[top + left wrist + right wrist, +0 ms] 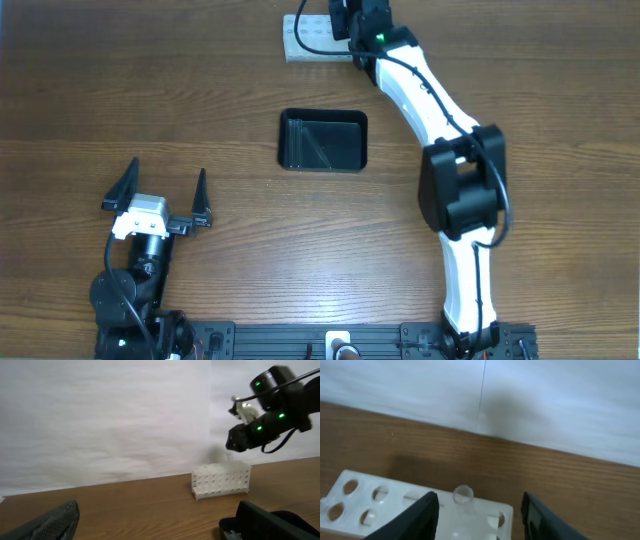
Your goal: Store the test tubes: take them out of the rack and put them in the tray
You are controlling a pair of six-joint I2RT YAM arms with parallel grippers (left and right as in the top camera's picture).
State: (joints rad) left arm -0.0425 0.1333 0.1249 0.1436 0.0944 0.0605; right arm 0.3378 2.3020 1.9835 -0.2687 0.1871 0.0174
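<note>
Right gripper (479,501) spread wide, empty, straddling 1 clear round-rimmed test tube (463,496) upright in white holed rack (370,506).

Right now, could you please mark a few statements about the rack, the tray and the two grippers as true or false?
1. The right gripper is at the white test tube rack. True.
2. The left gripper is shut on a test tube. False: it is open and empty, above the wooden table, far from the rack.
3. A clear test tube stands in the rack between the right gripper's open fingers. True.
4. The tray is white and touches the rack. False: the tray is black and lies apart from the rack, nearer the arms' bases.
</note>
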